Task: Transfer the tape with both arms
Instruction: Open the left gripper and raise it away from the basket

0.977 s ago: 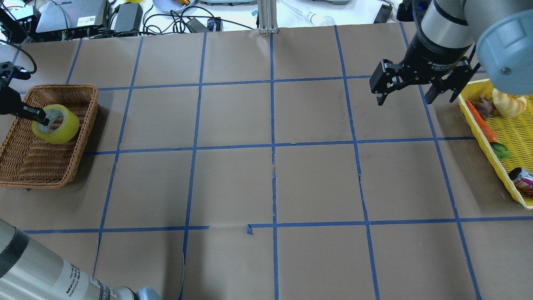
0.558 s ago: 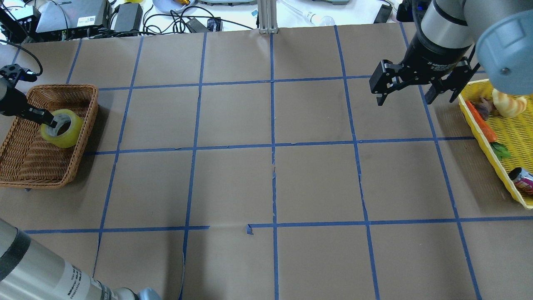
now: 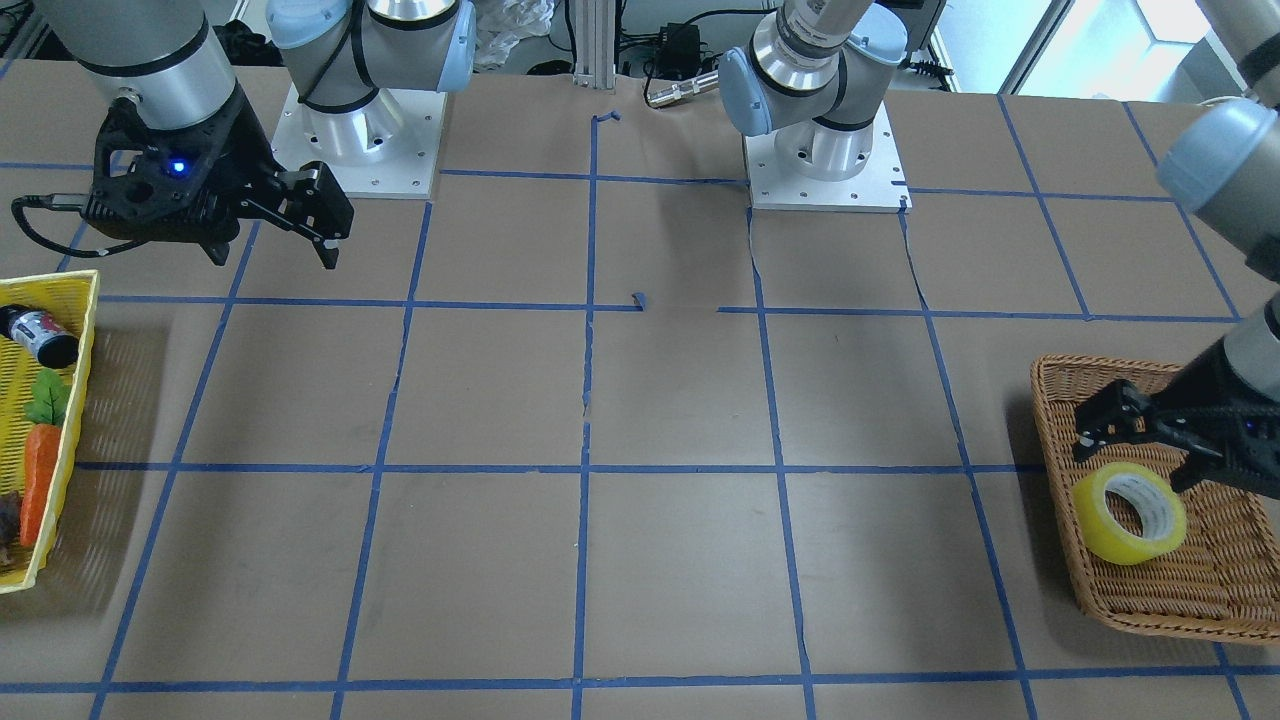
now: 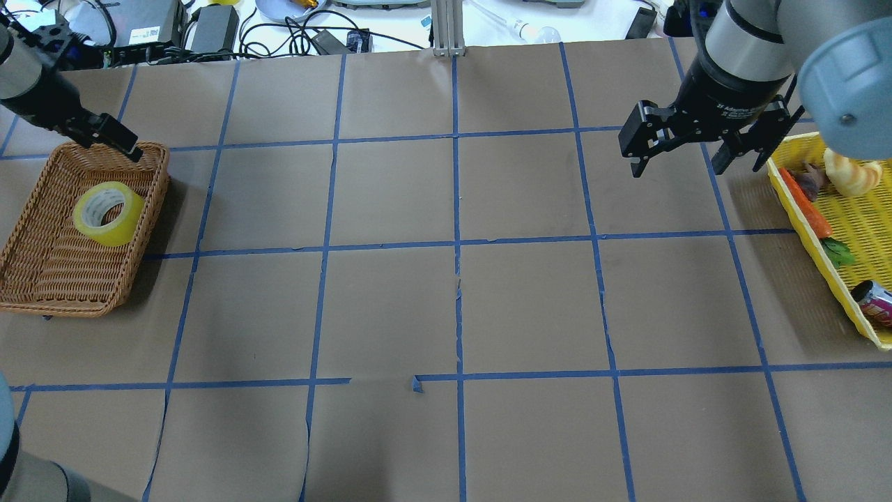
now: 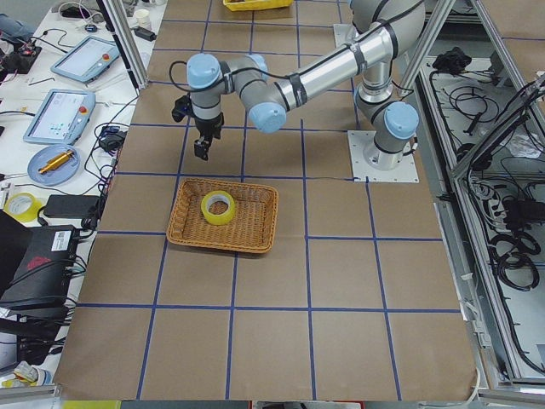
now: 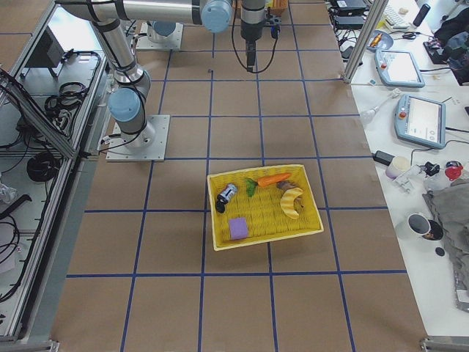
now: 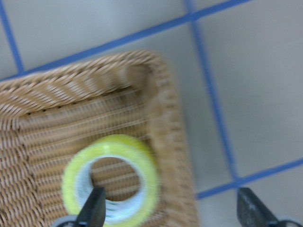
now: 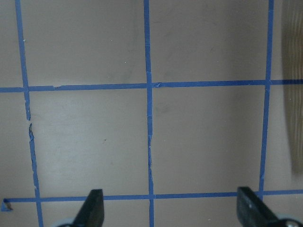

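The yellow tape (image 4: pixel 108 213) lies flat in the brown wicker basket (image 4: pixel 42 279) at the table's left. It also shows in the front view (image 3: pixel 1130 512), the left side view (image 5: pixel 218 207) and the left wrist view (image 7: pixel 111 179). My left gripper (image 4: pixel 111 136) hangs open and empty above the basket's far rim, apart from the tape. It shows in the front view (image 3: pixel 1135 455) and the left wrist view (image 7: pixel 170 213). My right gripper (image 4: pixel 686 164) is open and empty above the table at the far right. It shows in the front view (image 3: pixel 270 245) and the right wrist view (image 8: pixel 170 210).
A yellow plastic basket (image 4: pixel 801 209) at the right edge holds a carrot (image 4: pixel 805 202), a croissant (image 4: pixel 850 174) and a small can (image 4: pixel 874 300). Blue tape lines grid the brown paper table. Cables and devices lie beyond the far edge.
My left gripper has let go of the tape, which now lies in the wicker basket. The gripper has lifted and moved toward the far edge. The right arm has not moved.
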Robot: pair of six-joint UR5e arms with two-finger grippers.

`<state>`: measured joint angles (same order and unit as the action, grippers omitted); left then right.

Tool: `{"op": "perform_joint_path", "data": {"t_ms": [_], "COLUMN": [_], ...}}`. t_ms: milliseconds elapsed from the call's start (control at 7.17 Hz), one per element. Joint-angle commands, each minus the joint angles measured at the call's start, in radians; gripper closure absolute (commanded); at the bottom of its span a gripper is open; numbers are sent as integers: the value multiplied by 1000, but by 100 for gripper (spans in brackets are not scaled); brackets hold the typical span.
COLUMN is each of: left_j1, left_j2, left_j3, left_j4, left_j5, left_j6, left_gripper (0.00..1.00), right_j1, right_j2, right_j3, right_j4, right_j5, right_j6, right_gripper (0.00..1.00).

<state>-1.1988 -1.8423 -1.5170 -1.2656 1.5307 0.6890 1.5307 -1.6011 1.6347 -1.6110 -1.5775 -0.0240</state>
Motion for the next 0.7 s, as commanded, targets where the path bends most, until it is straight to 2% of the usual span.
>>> {"op": "perform_joint_path", "data": {"t_ms": [0,140,279,558], "left_j1": [-252,-410,-456,-438], "left_j2": [75,95,125,225], "left_j3": [-8,-18,-14,46], "left_j4": [-99,-113,-121,-298], "left_j5": [19,22,41,57], "left_j6": [-496,-748,-835,-821], "left_gripper": [0,0,0,0], "right_j1": [-9,-15,-20,-20], "right_j2": [3,3,4,1], "right_j3": [-9,-15,-24,-30], "right_j4": [-10,-15,-9,-4], "right_j5": [2,2,7,13], "right_j6": [-1,-5,-5,-5], "right_gripper": [0,0,0,0]}}
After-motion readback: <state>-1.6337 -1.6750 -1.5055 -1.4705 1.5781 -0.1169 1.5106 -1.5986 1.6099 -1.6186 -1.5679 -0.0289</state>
